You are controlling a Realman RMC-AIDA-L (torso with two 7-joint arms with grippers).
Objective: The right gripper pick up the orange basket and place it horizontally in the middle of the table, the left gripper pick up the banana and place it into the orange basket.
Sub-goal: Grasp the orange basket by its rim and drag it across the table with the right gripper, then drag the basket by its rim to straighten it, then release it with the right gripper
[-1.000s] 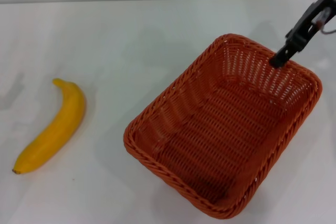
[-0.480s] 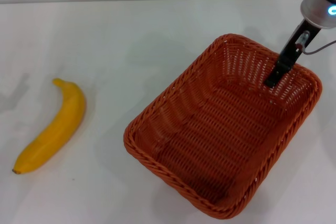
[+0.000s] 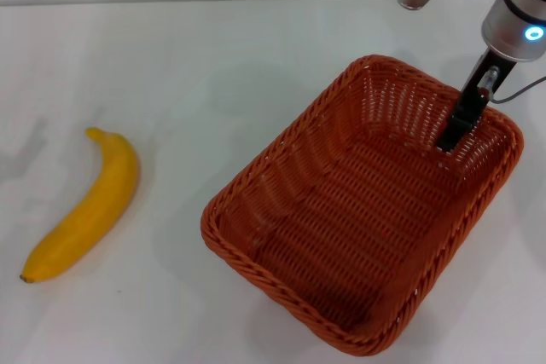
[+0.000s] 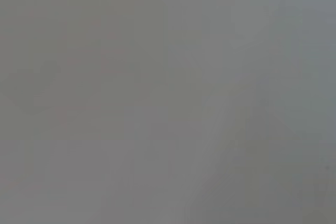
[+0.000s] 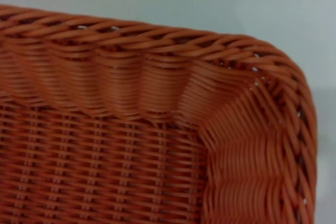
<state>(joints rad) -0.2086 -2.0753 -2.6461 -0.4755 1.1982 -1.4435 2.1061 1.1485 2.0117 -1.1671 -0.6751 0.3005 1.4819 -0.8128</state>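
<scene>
The right gripper [image 3: 450, 140] hangs below its silver-grey wrist, which carries a lit blue ring. The black claw slants down and toward the robot's left from that wrist. Its finger spacing cannot be made out. The left gripper shows in no view.

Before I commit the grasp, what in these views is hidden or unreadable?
- Left tool: absent from the head view; the left wrist view is featureless grey.
- Right tool: only one dark finger shows inside the orange basket in the head view, so open or shut is unclear; the right wrist view shows no fingers.
- Basket's near corner: fully visible, just inside the head view's bottom edge.
- Banana: fully visible.
</scene>
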